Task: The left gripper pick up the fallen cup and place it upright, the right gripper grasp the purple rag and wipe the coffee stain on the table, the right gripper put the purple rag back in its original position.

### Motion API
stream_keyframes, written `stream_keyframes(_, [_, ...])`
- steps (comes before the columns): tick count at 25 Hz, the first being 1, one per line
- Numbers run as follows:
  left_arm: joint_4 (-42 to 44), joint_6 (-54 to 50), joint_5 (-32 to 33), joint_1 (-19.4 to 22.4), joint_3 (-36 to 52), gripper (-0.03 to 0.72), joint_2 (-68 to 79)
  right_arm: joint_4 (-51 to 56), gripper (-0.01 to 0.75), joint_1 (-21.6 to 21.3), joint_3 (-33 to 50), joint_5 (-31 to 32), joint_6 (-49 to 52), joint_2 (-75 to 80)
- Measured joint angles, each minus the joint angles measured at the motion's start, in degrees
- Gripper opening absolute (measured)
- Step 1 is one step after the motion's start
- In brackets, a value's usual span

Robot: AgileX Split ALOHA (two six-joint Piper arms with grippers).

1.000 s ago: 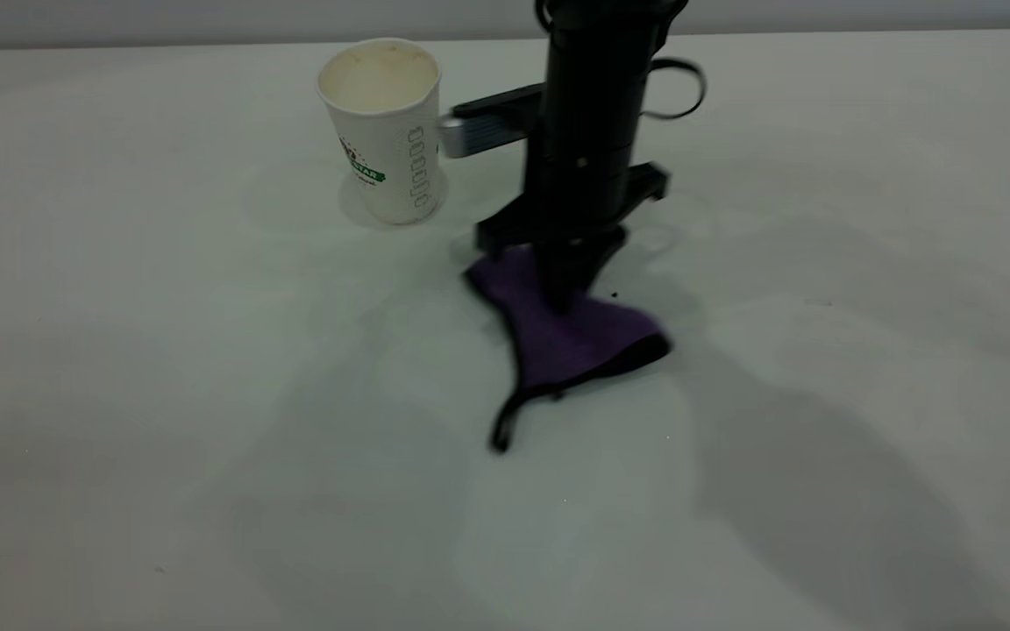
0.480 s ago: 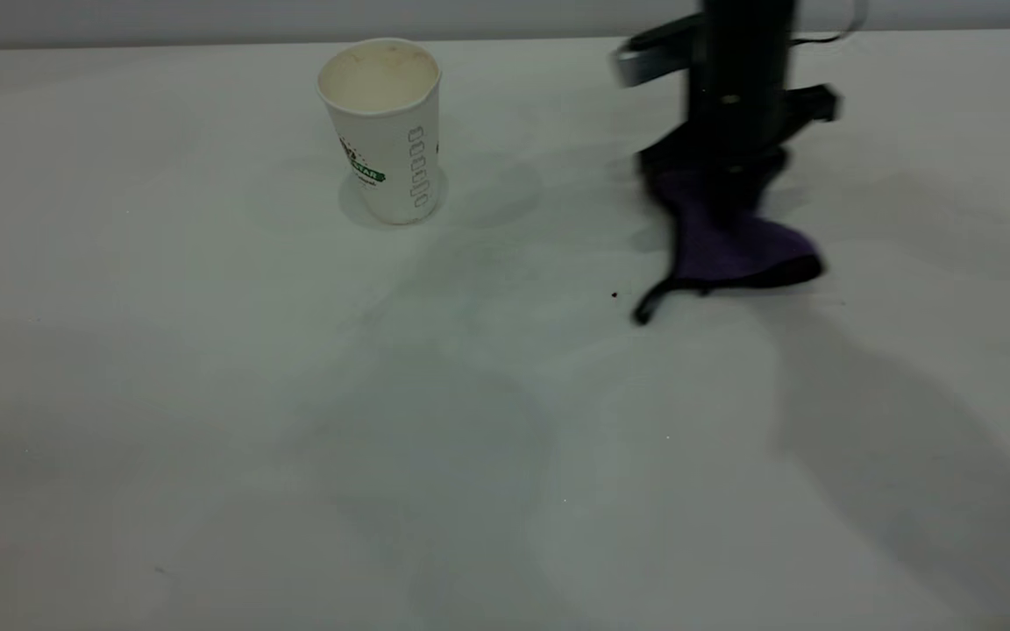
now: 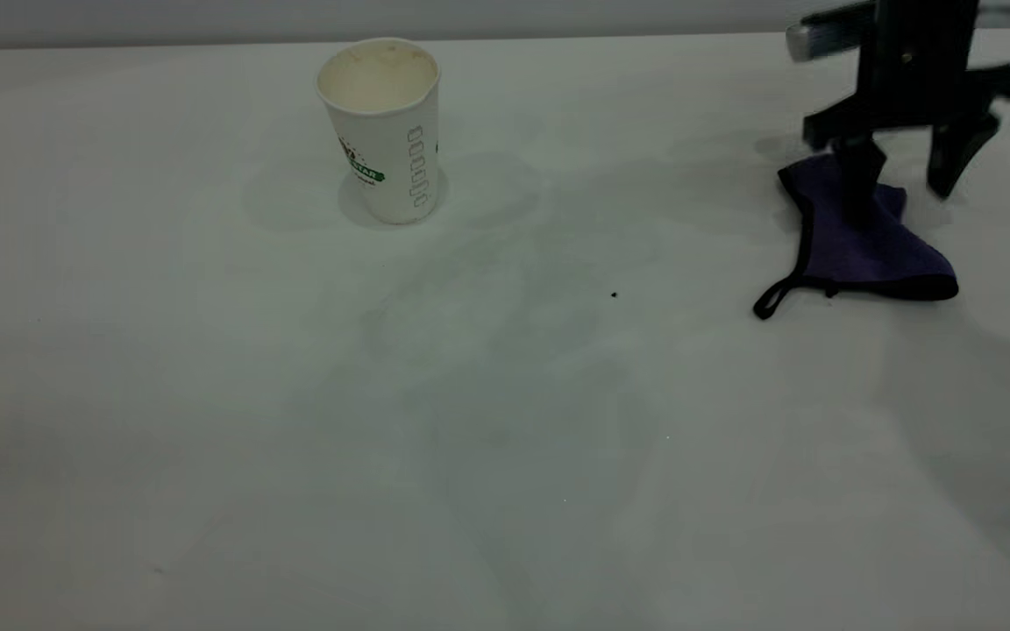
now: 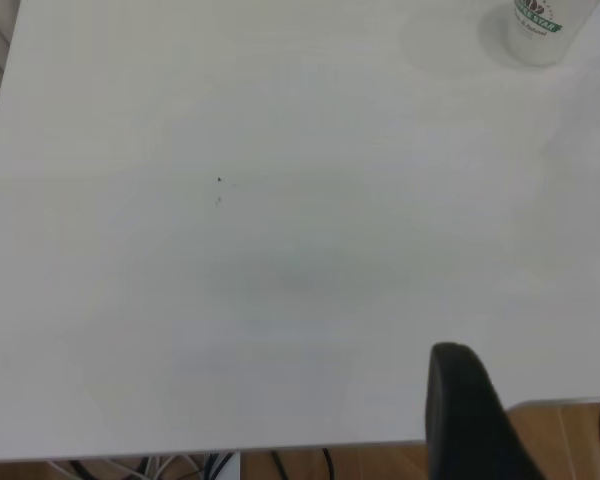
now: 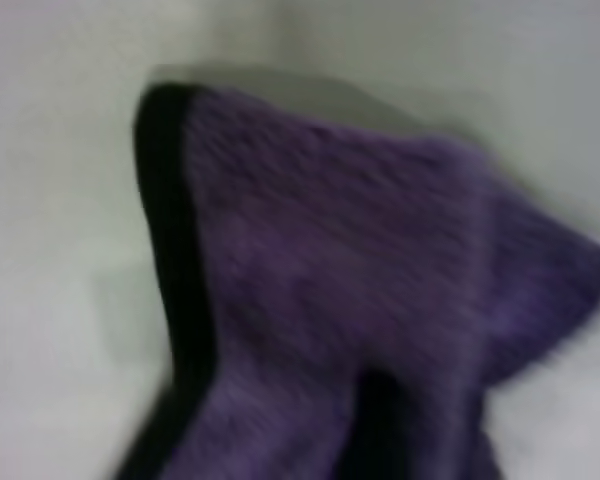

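1. The purple rag point(image 3: 864, 250) has been carried from the middle of the worktop point(image 3: 207, 421), just in front of the cup point(image 3: 385, 131), to the far right, where it now lies crumpled with its black loop trailing toward the centre.
2. The right end effector point(image 3: 908, 175) is now seen with its fingers spread apart; a second ago they were closed on the cloth. One finger is set against the rag's upper fold and the other stands clear beside it.
3. The release is judged to mark the last step, the return of the rag; only the withdrawal of the arm appears to remain.
4. The cup is found upright near the back of the worktop, well apart from the rag, so that step is taken as done.
5. No coffee stain can be made out; only a tiny black speck point(image 3: 614, 294) is left near the centre.
6. The left end effector point(image 4: 525, 415) is parked over the worktop's edge, far from the cup; its fingers are apart.
7. Nothing is seen in the way of a retreat, though the cloth could be dragged by the touching finger.
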Motion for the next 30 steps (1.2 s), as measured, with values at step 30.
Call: stream_keyframes(30, [0.0,0.0,0.0,0.0,0.0,0.391,0.0,10.72,0.719,2.99,48.71,12.85,-5.11,-74.87])
